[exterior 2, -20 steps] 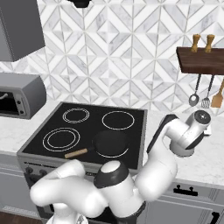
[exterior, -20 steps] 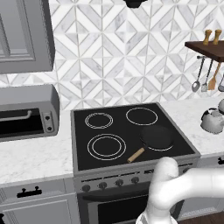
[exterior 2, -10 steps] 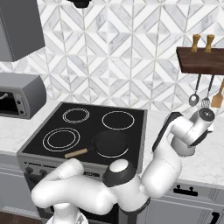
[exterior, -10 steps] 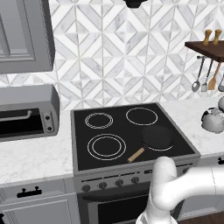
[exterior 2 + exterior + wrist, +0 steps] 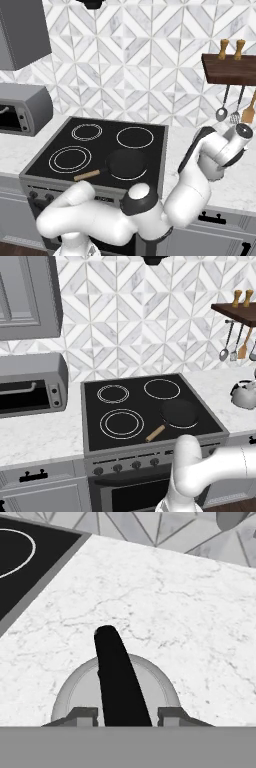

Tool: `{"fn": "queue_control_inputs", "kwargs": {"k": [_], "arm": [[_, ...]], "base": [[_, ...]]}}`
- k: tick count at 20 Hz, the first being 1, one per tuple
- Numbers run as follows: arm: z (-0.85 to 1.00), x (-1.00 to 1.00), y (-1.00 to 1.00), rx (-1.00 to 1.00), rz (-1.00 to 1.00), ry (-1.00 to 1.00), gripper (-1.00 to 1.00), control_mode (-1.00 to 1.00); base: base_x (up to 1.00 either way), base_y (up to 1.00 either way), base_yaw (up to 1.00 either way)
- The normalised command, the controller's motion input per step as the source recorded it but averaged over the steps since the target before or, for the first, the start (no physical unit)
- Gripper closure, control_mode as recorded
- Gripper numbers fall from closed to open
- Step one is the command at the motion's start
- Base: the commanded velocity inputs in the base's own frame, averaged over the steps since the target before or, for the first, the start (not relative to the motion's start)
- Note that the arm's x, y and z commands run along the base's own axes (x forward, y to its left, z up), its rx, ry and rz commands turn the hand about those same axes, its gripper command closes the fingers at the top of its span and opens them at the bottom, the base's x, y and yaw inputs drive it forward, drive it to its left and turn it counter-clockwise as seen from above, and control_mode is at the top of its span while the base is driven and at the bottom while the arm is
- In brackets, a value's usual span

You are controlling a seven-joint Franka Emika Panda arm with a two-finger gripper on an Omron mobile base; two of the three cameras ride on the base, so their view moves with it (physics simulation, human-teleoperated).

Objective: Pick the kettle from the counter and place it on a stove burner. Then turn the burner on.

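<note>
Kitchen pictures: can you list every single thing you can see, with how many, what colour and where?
kettle: one, silver-grey with dark handle, on the counter right of the cooktop
counter: one, white marble
frying pan: one, black with wooden handle, front right of the cooktop
stove burner: four, white rings, one at each corner of the cooktop
toaster oven: one, grey, left counter
shelf: one, dark wood, on the wall, utensils hanging below
gripper: one, dark tips either side of the kettle's handle

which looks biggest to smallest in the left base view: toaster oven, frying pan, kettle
1. toaster oven, clearly the largest, though cut off by the left edge
2. frying pan, counting its wooden handle
3. kettle, smallest; it sits at the right edge and may be partly cut off, so the gap to the pan is unsure
</note>
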Motion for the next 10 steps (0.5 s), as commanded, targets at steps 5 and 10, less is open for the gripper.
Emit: {"fn": "queue_control_inputs", "kwargs": {"k": [5, 10], "arm": [[-0.16, -0.41, 0.26, -0.02, 0.10, -0.09, 1.00, -1.00], [0.23, -0.33, 0.50, 0.00, 0.08, -0.20, 1.00, -1.00]], "base": [[0.00, 0.00, 0.00], [0.00, 0.00, 0.00]]}}
